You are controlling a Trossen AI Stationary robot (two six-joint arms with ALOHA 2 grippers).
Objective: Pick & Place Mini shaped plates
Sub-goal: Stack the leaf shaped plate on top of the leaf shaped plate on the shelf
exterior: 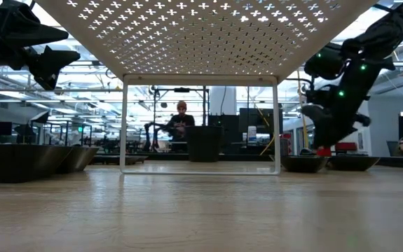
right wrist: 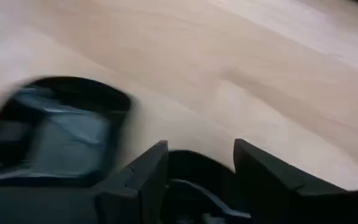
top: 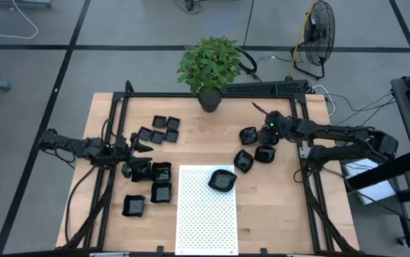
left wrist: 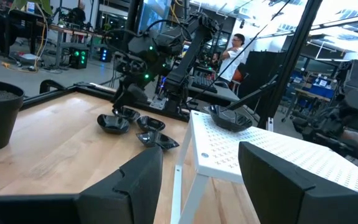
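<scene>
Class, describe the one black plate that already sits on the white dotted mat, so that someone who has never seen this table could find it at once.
Find the white dotted mat in the middle of the wooden table. The plate sits on the mat's corner nearest the right gripper. Unlike the four rounded plates beside it, which lie on bare wood, it alone rests on the mat.

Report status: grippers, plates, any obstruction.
Right gripper open, low over the right-side plates. Left gripper open, empty, by the left-side plates. One plate on the mat. Nothing blocking.
</scene>
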